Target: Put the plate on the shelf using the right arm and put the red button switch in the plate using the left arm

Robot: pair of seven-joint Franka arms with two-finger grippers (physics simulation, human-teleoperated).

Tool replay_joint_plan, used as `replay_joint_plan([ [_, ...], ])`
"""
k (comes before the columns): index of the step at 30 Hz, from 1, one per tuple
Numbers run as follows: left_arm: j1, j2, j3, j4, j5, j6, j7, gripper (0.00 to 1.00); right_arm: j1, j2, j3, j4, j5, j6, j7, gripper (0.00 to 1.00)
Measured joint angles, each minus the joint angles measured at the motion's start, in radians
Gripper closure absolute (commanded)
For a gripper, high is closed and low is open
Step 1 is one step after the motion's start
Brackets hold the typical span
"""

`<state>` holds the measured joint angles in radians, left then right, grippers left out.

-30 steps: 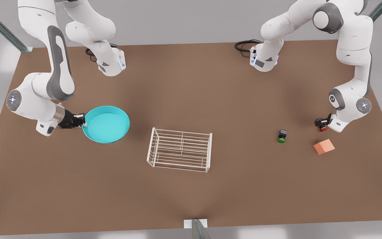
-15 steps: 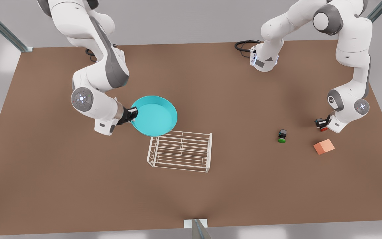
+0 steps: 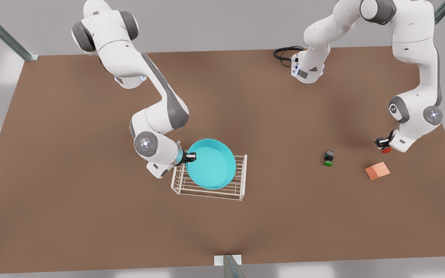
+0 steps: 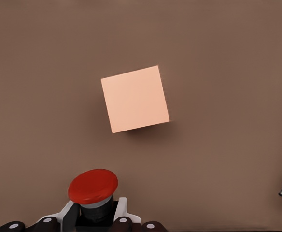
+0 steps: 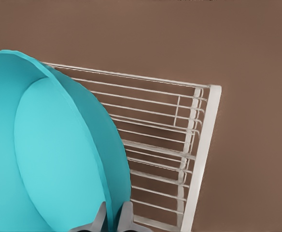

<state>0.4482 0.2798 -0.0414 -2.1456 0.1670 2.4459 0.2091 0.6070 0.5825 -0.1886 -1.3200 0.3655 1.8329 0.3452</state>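
The plate (image 3: pixel 211 164) has been carried from open surface on the front view's left to directly above the shelf (image 3: pixel 242 181) within the last second. It now overlaps most of the rack's top bars. Whether it rests on the bars or hangs just over them cannot be told. The carry looks nearly finished, with lowering and release judged as what remains for the first half of the task.

The right gripper (image 3: pixel 191 156) is clenched on the plate's rim at the edge toward the front view's left. In the right wrist view the fingers (image 5: pixel 124 217) are seen pinching the rim, one on each side. The right arm is stretched out low toward the rack, forearm angled down and wrist roughly level.

The red button switch (image 3: pixel 386 150) has been lifted slightly and shifted toward the front view's right over the same second. It is held by the left gripper (image 3: pixel 384 145), fingers (image 4: pixel 122 212) closed on the black body just under the red cap (cap clearly seen in the left wrist view). It is well apart from the plate, so the second placement is not yet begun.

The left arm is folded, elbow high, wrist low near the surface (image 3: pixel 284 224). The orange block (image 3: pixel 377 170) lies near, below the switch, and the green-capped switch (image 3: pixel 328 158) sits untouched between the two arms.
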Motion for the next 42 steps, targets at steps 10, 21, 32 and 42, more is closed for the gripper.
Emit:
replay_joint_plan([
  [10, 0.004, -0.082, -0.292, 0.182, -0.007, -0.256, -0.11, 0.58, 0.002, -0.255, 0.004, -0.038, -0.014, 0.004, 0.145, 0.0],
  [21, -0.285, 0.008, -0.469, 0.465, -0.021, -0.499, -0.463, 0.58, -0.478, -0.4, 0.078, 0.007, -0.365, -0.361, -0.057, 0.0],
  [32, -0.58, 0.287, -0.465, 0.882, -0.048, -0.47, -0.99, 0.58, -0.503, -0.413, 0.046, 0.019, -0.421, -0.491, -0.193, 0.0],
  [42, -0.917, 0.451, -0.297, 1.018, 0.06, -0.21, -1.449, 0.56, -0.505, -0.403, 0.06, 0.019, -0.395, -0.536, -0.261, 0.0],
])
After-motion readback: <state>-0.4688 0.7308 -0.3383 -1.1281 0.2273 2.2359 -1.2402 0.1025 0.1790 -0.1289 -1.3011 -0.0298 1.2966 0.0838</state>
